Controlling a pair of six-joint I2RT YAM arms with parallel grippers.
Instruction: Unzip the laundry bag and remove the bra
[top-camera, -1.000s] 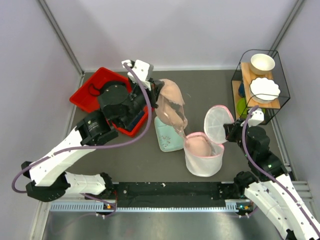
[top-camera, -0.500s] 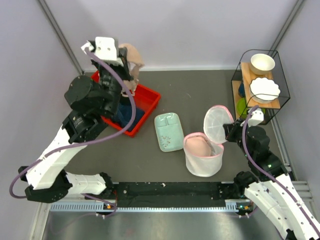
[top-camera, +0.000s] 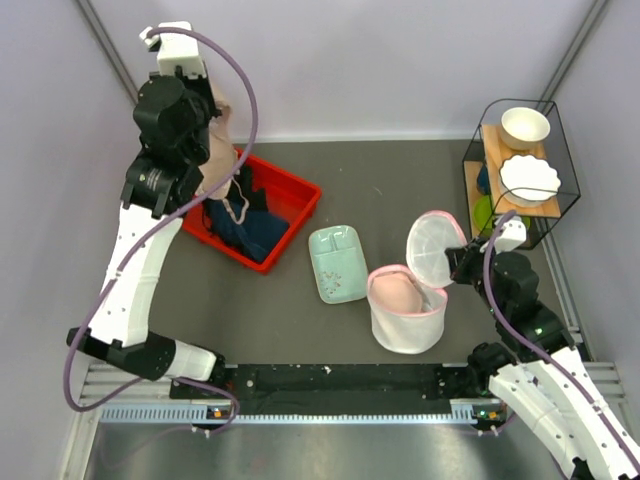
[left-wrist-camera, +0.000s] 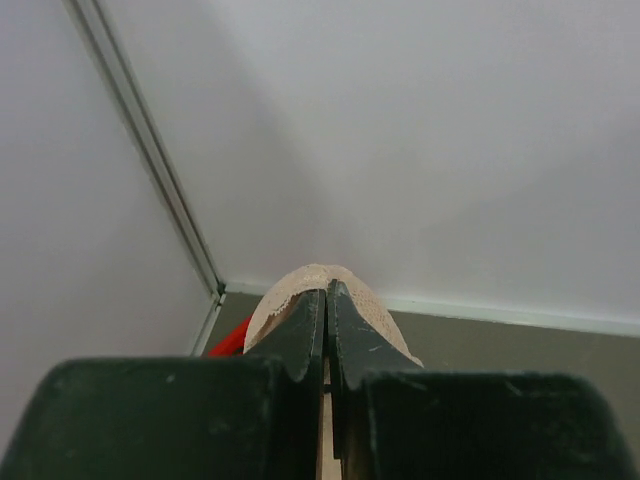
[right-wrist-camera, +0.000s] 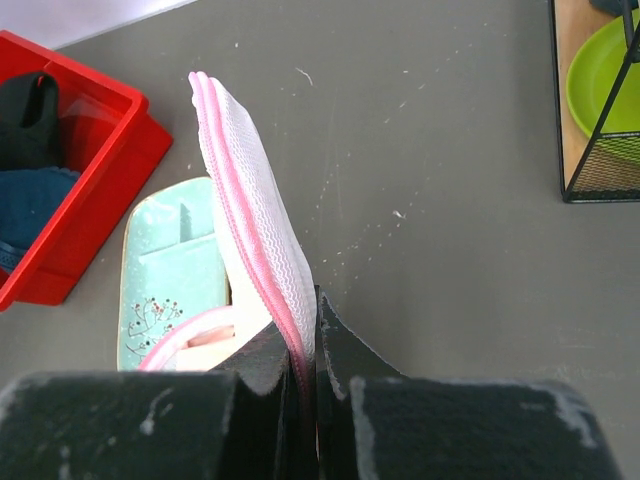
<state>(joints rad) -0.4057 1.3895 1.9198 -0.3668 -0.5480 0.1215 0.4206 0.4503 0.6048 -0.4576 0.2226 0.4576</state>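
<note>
Bra (top-camera: 214, 155) hangs up off the worktop (top-camera: 400, 190), far left of the tray (top-camera: 335, 262) and further back, over the back-left end of the red bin (top-camera: 303, 195). Left claw (left-wrist-camera: 326, 292) is clamped on it, jaws pinched together on peach fabric (left-wrist-camera: 318, 273). Straps dangle down onto the dark cloths (top-camera: 250, 230) in the bin. Bag (top-camera: 405, 322) stands upright just right of the tray, touching its near-right corner, unzipped, top open. Round lid (top-camera: 435, 245) is flipped up, standing on edge at the bag's far-right rim. Right claw (right-wrist-camera: 308, 300) is closed on the lid's pink-trimmed edge (right-wrist-camera: 250, 190). Something pale peach shows inside the bag; cannot tell what. Wire rack (top-camera: 520, 170) with white dishes is far right of the tray.
</note>
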